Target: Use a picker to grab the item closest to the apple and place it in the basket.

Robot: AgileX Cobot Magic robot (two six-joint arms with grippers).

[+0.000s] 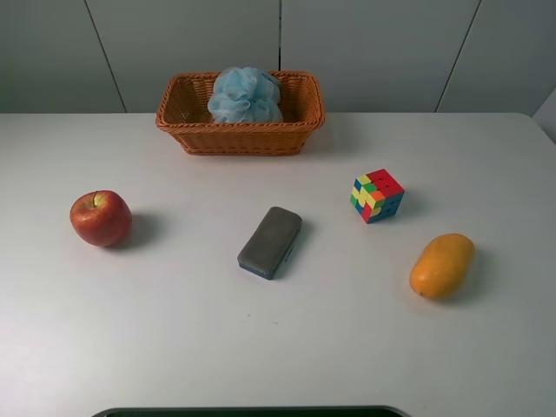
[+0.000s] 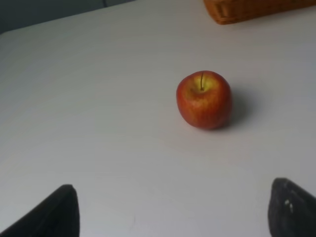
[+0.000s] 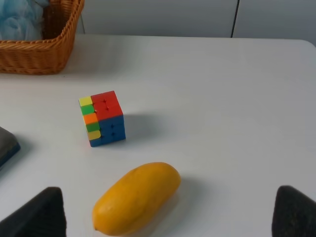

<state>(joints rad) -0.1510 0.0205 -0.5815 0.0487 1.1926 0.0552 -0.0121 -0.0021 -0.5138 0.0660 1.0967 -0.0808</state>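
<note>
In the exterior high view, a white table (image 1: 287,347) fills most of the frame. A wicker basket (image 1: 240,135) stands at the upper centre, near the far edge, with a pale blue bath pouf (image 1: 246,95) inside it. A red apple (image 1: 101,218) sits at the middle left. A grey board eraser (image 1: 270,241) lies at the centre of the frame, tilted on a diagonal, and of the loose items it is the one nearest the apple, though still well apart from it. A colourful puzzle cube (image 1: 377,195) rests right of centre, and an orange-yellow mango (image 1: 442,265) lies at the lower right. Neither arm shows in this view.

In the left wrist view, the apple (image 2: 204,99) sits a little right of centre on the bare table (image 2: 98,123), stem up. A corner of the basket (image 2: 252,9) shows at the upper right. The left gripper (image 2: 173,210) hangs above the table with its two dark fingertips (image 2: 54,215) at the lower corners, spread wide and holding nothing.

In the right wrist view, the puzzle cube (image 3: 102,118) stands left of centre and the mango (image 3: 137,198) lies below it at the lower middle. The basket (image 3: 39,49) with the pouf (image 3: 19,19) occupies the upper left, and an end of the eraser (image 3: 6,145) pokes in at the left edge. The right gripper (image 3: 170,215) is likewise spread apart and empty, its fingertips (image 3: 37,215) dark in the lower corners.
</note>
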